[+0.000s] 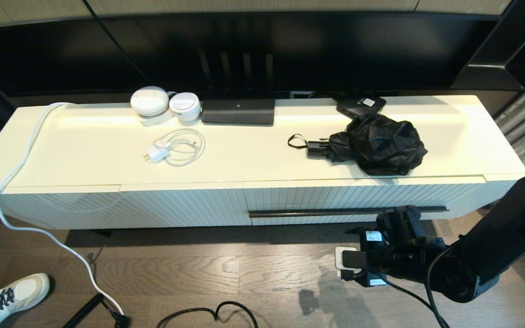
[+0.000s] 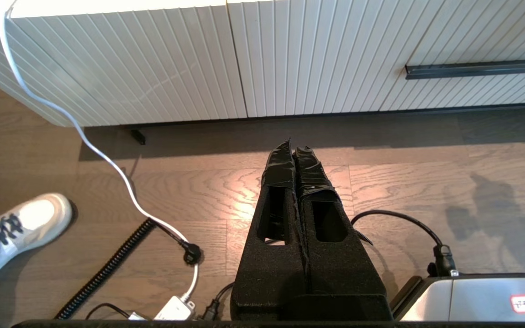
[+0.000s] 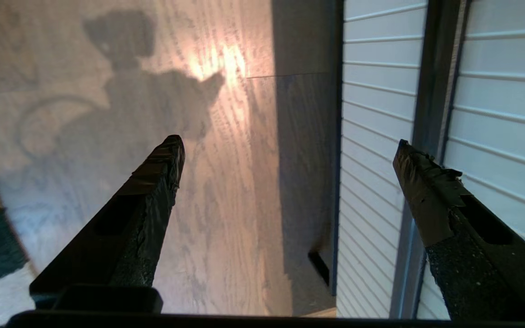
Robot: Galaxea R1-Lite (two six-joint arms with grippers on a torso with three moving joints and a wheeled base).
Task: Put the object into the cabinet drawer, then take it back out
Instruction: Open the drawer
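The black folding umbrella lies on the cream cabinet top at the right, its short handle and wrist loop pointing left. Below it the fluted cream drawer is closed, with its dark bar handle across the front. My right gripper hangs in front of the right part of that handle. In the right wrist view this gripper is open and empty, one finger over the handle, the other over the floor. My left gripper is shut and empty, high above the floor facing the cabinet front.
On the cabinet top are a flat black box with white label, a long black device, two white round units and a coiled white charger. A white cable runs to the floor, near cords and a white shoe.
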